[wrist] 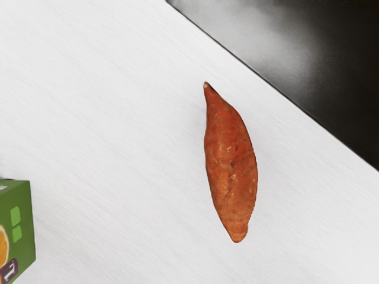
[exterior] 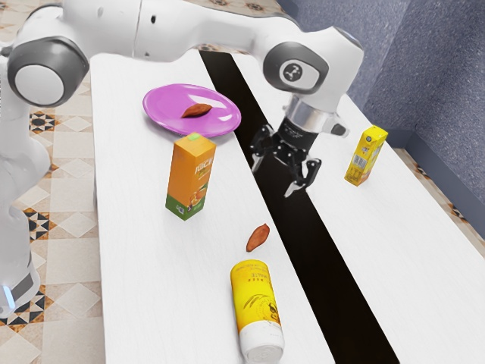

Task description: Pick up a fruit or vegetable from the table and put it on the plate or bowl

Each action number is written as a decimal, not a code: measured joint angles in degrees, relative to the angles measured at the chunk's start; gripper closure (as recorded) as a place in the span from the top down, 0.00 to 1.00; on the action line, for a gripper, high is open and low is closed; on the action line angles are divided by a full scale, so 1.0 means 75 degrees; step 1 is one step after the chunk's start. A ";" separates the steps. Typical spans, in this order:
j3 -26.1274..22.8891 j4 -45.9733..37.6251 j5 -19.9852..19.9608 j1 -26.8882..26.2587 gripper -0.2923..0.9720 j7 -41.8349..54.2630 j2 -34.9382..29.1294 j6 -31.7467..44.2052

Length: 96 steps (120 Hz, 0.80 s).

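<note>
A reddish-brown sweet potato (exterior: 258,236) (wrist: 230,162) lies on the white table, beside the black strip. A second sweet potato (exterior: 196,111) rests on the pink plate (exterior: 163,102) at the back. My gripper (exterior: 273,174) hangs above the black strip, up and to the exterior view's right of the loose sweet potato. Its fingers stand apart with nothing between them.
An orange juice carton (exterior: 190,177) (wrist: 15,236) stands upright between plate and loose sweet potato. A yellow bottle (exterior: 256,308) lies on its side near the front edge. A yellow carton (exterior: 365,155) stands at the exterior view's right. The black strip (exterior: 303,227) runs lengthwise down the table.
</note>
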 joint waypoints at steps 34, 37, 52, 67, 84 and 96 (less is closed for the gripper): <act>0.0124 -0.1375 -0.0054 -0.0226 0.76 -0.0274 0.0042 0.1239; 0.0125 -0.1403 -0.0060 -0.0213 0.76 -0.0293 0.0130 0.1356; 0.0126 -0.1796 0.0009 -0.0314 0.75 -0.0283 0.0293 0.2049; 0.0121 -0.2101 0.0199 -0.0494 0.74 -0.0187 0.0383 0.2685; 0.0123 -0.2183 0.0270 -0.0485 0.71 -0.0081 0.0551 0.3140; 0.0115 -0.2227 0.0267 -0.0489 0.70 -0.0020 0.0617 0.3337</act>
